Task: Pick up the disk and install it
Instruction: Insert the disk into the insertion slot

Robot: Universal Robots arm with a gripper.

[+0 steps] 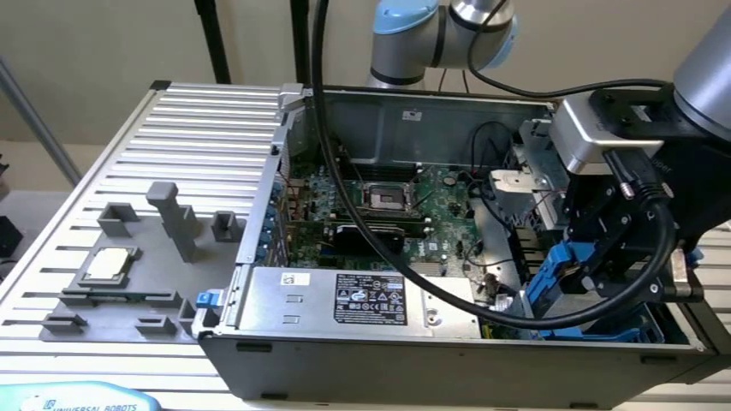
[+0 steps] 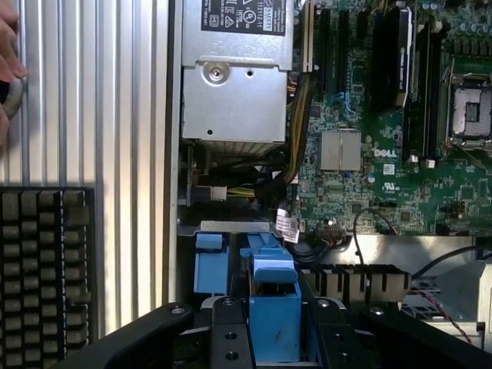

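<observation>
The disk shows as its bright blue plastic frame (image 1: 566,272) at the drive bay in the near corner of the open computer case (image 1: 434,364), on the exterior view's right. My gripper (image 1: 585,278) hangs over that bay. In the wrist view the blue frame (image 2: 274,311) sits between my black fingers (image 2: 229,330), which press on both its sides, so my gripper (image 2: 274,307) is shut on it. The disk's metal body is hidden under the frame and my fingers.
A silver power supply box (image 1: 342,300) (image 2: 234,84) lies beside the bay. The green motherboard (image 1: 395,201) (image 2: 384,161) fills the case floor, and thick black cables (image 1: 342,180) cross it. More blue bay brackets (image 2: 209,261) stand close by. A hand (image 2: 8,77) rests on the ribbed table.
</observation>
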